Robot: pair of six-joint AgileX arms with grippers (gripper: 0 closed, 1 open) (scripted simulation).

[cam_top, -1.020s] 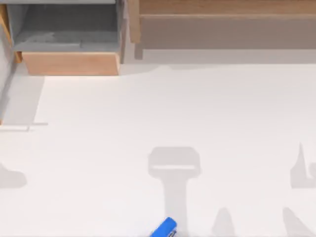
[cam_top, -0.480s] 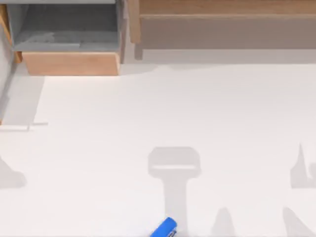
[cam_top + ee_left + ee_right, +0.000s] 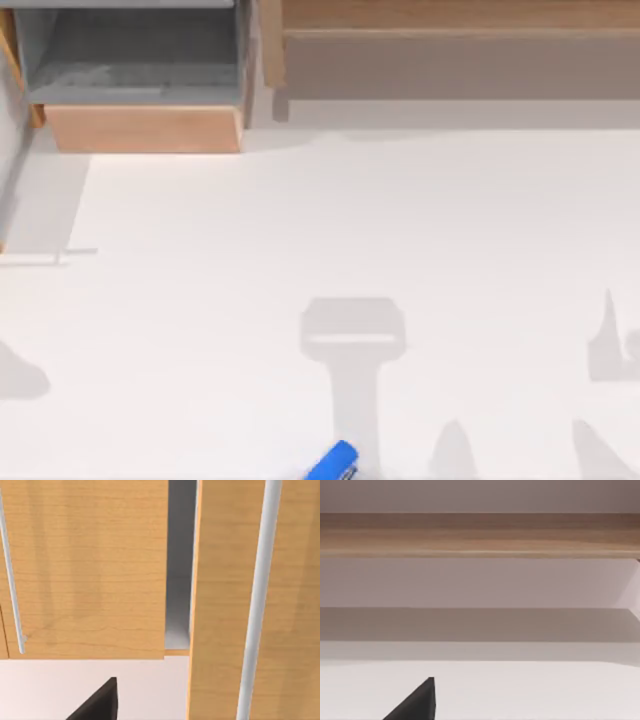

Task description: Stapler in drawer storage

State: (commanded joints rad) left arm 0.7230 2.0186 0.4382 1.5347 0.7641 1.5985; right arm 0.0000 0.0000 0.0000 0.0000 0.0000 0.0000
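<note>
1. While its grey interior is showing, the drawer (image 3: 140, 90) is sitting pulled open at the table's (image 3: 300, 220) far left.
2. Lying at the near edge, mid-table, the stapler (image 3: 333, 462) is resting untouched.
3. Whether either gripper is open, I cannot tell.

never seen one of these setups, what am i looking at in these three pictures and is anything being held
This is a simulated pair of AgileX robot arms working at a white table. One picture looks down from above; the other two come from cameras on each arm's wrist. From above, an open drawer with a grey inside and a light-wood front sits at the far left, beside a long wooden shelf unit. A small blue stapler lies on the table at the near edge, apart from both. The dark wedge in each wrist picture is part of that arm's own gripper: left, right. Nothing appears to be held, and the stapler is untouched.
</note>
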